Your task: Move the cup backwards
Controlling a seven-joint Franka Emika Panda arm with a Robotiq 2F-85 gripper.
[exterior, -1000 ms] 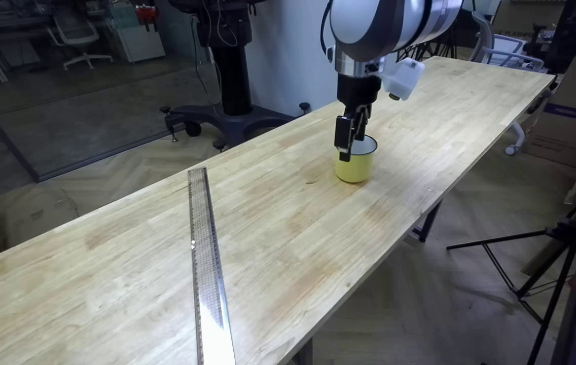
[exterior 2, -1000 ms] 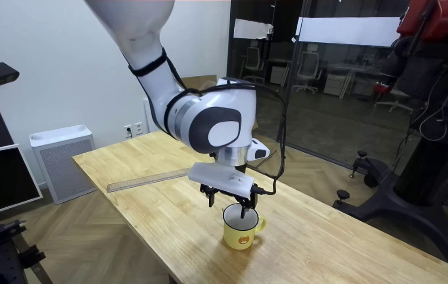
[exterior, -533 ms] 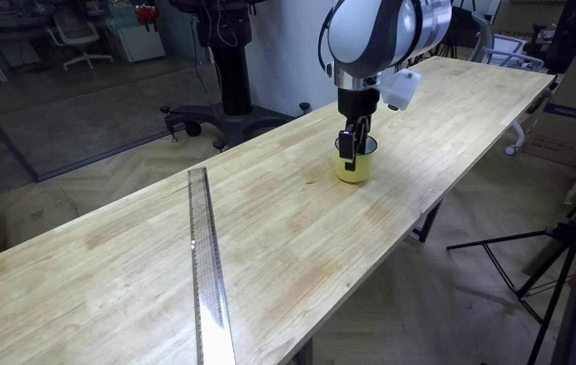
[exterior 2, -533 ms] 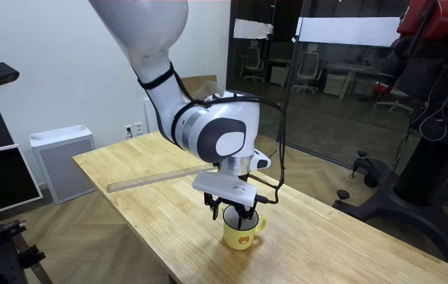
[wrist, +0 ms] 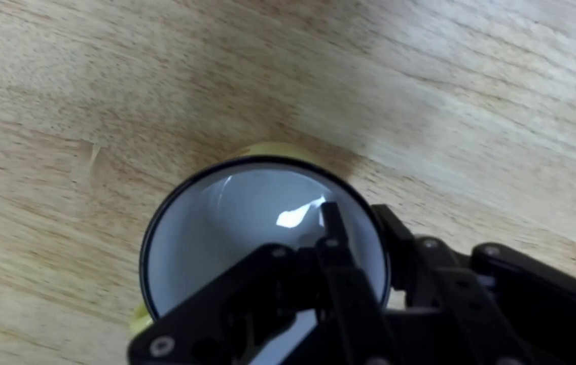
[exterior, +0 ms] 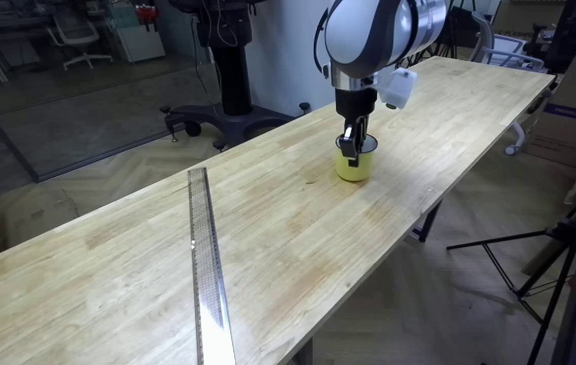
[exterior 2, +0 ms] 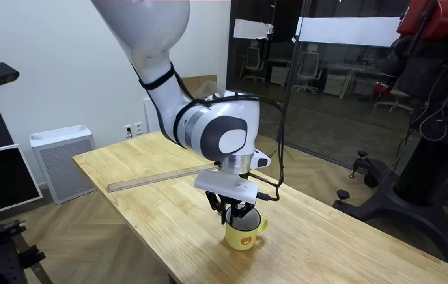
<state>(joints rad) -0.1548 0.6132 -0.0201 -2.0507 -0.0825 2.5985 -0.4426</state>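
- Gripper (wrist: 356,208) straddling wall of yellow cup (exterior 2: 239,238) — one finger in, one out; whether clamped, can't tell.
- Handle (exterior 2: 265,225) mostly hidden in wrist view.
- Cup on table (exterior: 288,238) — in from both long edges.

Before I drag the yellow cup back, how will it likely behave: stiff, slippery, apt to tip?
It's likely stiff: the round rim shows no visible bend. The shiny white inside suggests a slippery surface. The cup may twist or tip if pulled, since the end effector straddles the rim at one side, away from the handle.
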